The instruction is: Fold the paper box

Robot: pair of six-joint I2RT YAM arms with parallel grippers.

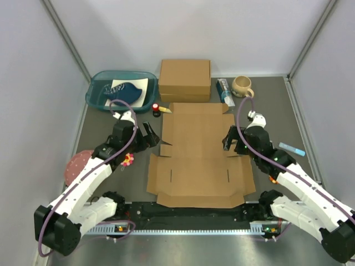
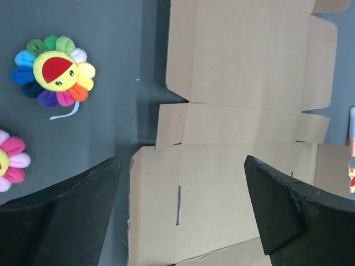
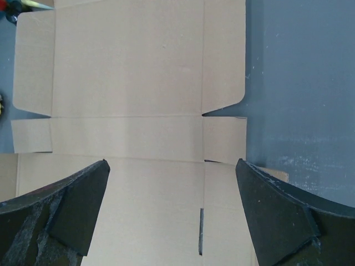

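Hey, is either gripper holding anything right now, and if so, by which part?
Nothing is held. The left gripper and right gripper are both open above the flat paper box, one over each side.

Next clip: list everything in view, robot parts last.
paper box: one, brown, flat at table centre
cardboard box: one, brown, behind the paper box
tray: one, teal, back left
white sheet: one, in the tray
blue item: one, dark, on the sheet
mug: one, beige, back right
tube: one, white and teal, left of the mug
red item: one, small, before the tray
rainbow flower: one, left of the paper box
pink flower: one, beside the rainbow flower
disc: one, pinkish, left edge
marker: one, light blue, right side
table: one, dark grey
left pincer: one, black, open, over the paper box's left edge
right pincer: one, black, open, over its right edge
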